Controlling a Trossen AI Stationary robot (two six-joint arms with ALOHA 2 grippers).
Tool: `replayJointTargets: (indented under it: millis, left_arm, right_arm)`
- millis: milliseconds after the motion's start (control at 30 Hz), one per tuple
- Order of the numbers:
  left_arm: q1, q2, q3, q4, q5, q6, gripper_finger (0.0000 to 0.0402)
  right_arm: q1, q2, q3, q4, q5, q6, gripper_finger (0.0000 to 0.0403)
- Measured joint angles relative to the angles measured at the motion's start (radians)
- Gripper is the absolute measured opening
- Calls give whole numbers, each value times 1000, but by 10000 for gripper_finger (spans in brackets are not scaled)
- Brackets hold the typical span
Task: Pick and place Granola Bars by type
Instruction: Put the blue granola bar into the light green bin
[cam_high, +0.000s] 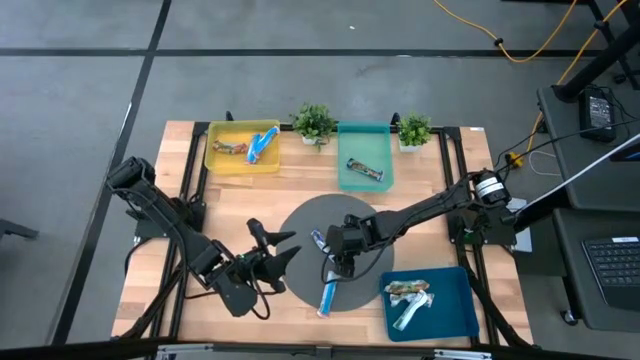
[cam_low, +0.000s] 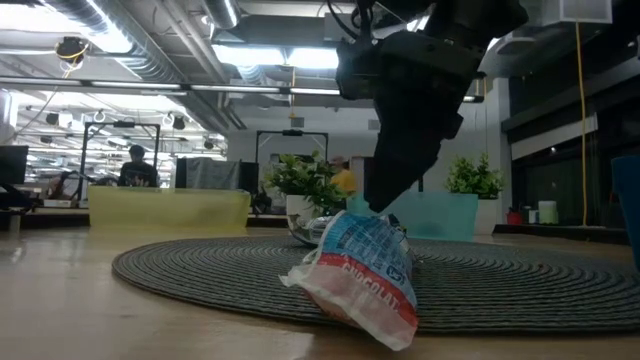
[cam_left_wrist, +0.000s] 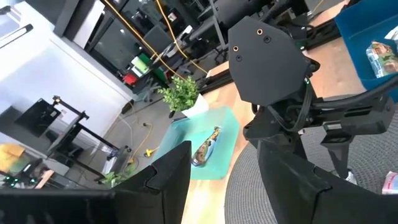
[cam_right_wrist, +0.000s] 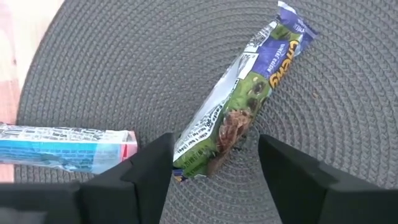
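A green-and-purple granola bar (cam_right_wrist: 245, 93) lies flat on the round grey mat (cam_high: 300, 225). My right gripper (cam_right_wrist: 216, 143) is open just above it, one finger on either side of the bar's near end, not touching; in the high view the gripper (cam_high: 338, 265) hides part of that bar. A blue-and-white bar with a red end (cam_high: 328, 296) lies on the mat's near edge and also shows in the low view (cam_low: 360, 275) and the right wrist view (cam_right_wrist: 62, 152). My left gripper (cam_high: 280, 248) is open and empty at the mat's left edge.
A yellow tray (cam_high: 215, 158) at the far left holds bars. A teal tray (cam_high: 350, 180) at the far middle holds one bar. A blue tray (cam_high: 455, 310) at the near right holds bars. Two small potted plants (cam_high: 314, 124) (cam_high: 414, 130) stand at the far edge.
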Motion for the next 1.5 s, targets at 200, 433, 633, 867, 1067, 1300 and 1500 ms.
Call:
replayJointTargets:
  millis: [200, 433, 633, 867, 1067, 1300, 1500]
  left_arm:
    - [0, 0, 0, 0, 0, 23, 177]
    - [0, 0, 0, 0, -40, 23, 177]
    - [0, 0, 0, -1, -41, 23, 177]
    - [0, 0, 0, -1, -41, 15, 177]
    - [0, 0, 0, -1, -40, 6, 177]
    - [0, 0, 0, -2, -30, -13, 177]
    - [-2, 0, 1, -24, -29, -48, 177]
  right_arm:
    - [-3, 18, 0, 0, 0, -1, 225]
    - [-14, 65, 0, 31, 0, -18, 197]
    - [-14, 71, 0, 35, 0, -24, 135]
    - [-14, 70, 0, 35, 0, -50, 53]
    - [-9, 71, 28, 25, -34, -97, 16]
    - [22, 48, 182, -193, 11, -156, 29]
    - [76, 6, 319, -412, 167, -182, 14]
